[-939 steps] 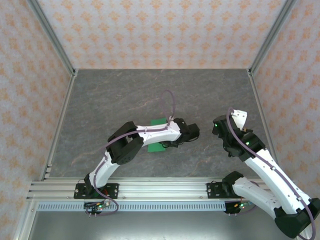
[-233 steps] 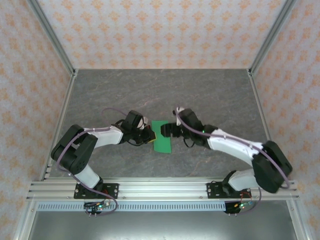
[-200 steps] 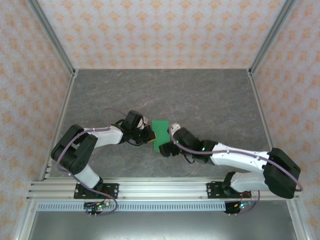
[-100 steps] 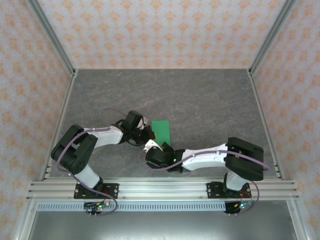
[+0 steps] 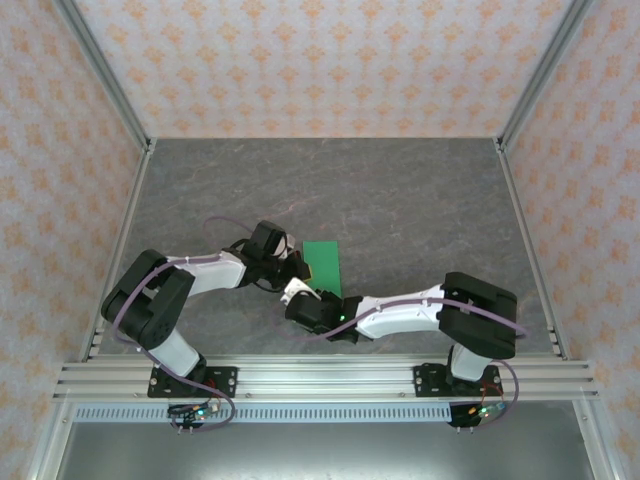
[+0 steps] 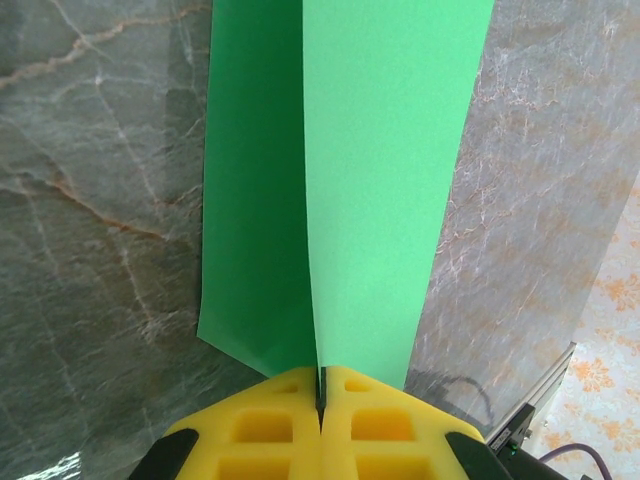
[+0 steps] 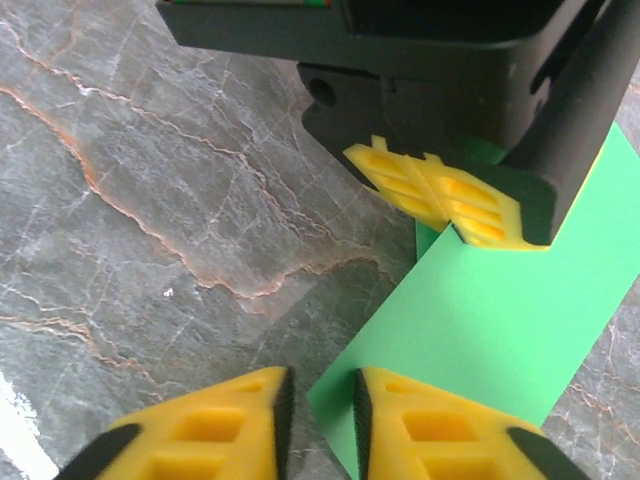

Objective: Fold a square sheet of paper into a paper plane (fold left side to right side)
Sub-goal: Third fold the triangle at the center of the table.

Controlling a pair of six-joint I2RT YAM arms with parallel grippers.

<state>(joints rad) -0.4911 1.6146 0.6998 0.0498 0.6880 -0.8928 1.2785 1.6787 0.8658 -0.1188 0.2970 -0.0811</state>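
The square sheet of paper [image 5: 325,262], half-folded, is lying mid-table [image 5: 420,200] with the left gripper [image 6: 321,380] clamping its 9 o'clock edge. The right gripper [image 7: 320,400], jaws a narrow gap apart, is straddling the 7 o'clock corner, closing to hold it.

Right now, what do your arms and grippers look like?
The left arm and right arm have white shells, black joints and a thin purple cable along each. The left gripper and right gripper have black bodies and two yellow fingers each, moulded with square recesses.
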